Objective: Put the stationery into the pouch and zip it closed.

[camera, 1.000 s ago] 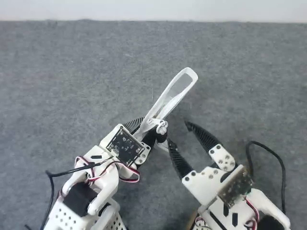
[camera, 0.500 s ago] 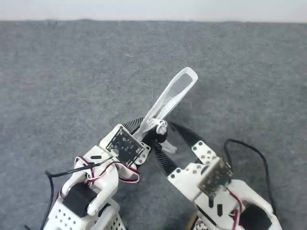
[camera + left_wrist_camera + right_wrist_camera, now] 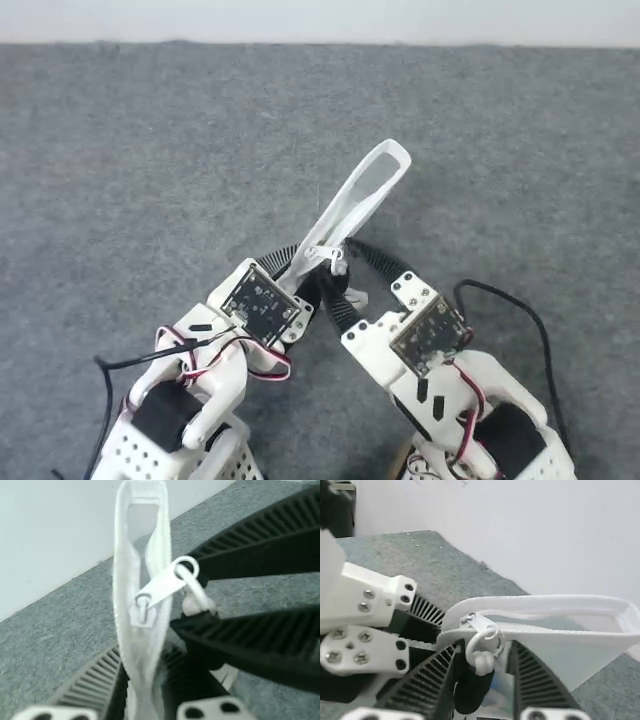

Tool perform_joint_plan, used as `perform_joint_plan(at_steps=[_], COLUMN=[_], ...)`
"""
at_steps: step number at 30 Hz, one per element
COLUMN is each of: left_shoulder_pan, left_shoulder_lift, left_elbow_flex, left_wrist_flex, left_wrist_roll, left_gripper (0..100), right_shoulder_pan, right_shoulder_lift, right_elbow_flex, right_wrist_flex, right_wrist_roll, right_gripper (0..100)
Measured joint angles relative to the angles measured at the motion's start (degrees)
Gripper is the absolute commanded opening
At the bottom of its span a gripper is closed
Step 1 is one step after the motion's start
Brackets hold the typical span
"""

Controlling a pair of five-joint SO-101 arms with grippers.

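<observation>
The left gripper (image 3: 305, 268) was clamped on the near end of the white pouch (image 3: 362, 192), holding it slanted up off the grey tabletop (image 3: 140, 150). Close beside it, the right gripper (image 3: 338, 268) stood parted, one finger on either side of the zipper pull (image 3: 481, 639), not pinching it.

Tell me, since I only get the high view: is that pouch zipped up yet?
Observer: No. In the right wrist view the pouch gapes open along its whole top edge.
Operator: What is the right arm reaching for?
Observer: The zipper pull. It hangs between the right gripper's open jaws, not yet pinched.
Operator: And the other arm?
Observer: The left gripper is shut on the pouch's end, close to the pull.
</observation>
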Motion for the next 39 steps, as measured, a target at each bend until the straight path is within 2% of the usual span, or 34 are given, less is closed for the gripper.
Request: perform_joint_plan(at_steps=[2,16,26,33,39], left_shoulder_pan=[0.0,-0.35,-0.35,-0.35,-0.35], left_shoulder_lift=[0.0,0.0,0.0,0.0,0.0], left_elbow_flex=[0.0,0.0,0.0,0.0,0.0], left_wrist_flex=[0.0,-0.09,-0.18,-0.53,-0.53], left_wrist_roll=[0.0,0.0,0.0,0.0,-0.18], left_gripper=[1,1,1,1,1], right_shoulder_pan=[0.18,9.14,11.43,16.7,16.97], right_shoulder_lift=[0.0,0.0,0.0,0.79,0.88], right_elbow_flex=[0.0,-0.18,-0.18,-0.09,-0.09], right_wrist_flex=[-0.7,-1.32,-4.13,-7.91,-10.46], right_wrist_roll=[0.0,0.09,0.09,-2.64,-2.81], right_gripper=[0.6,0.7,0.7,0.7,0.7])
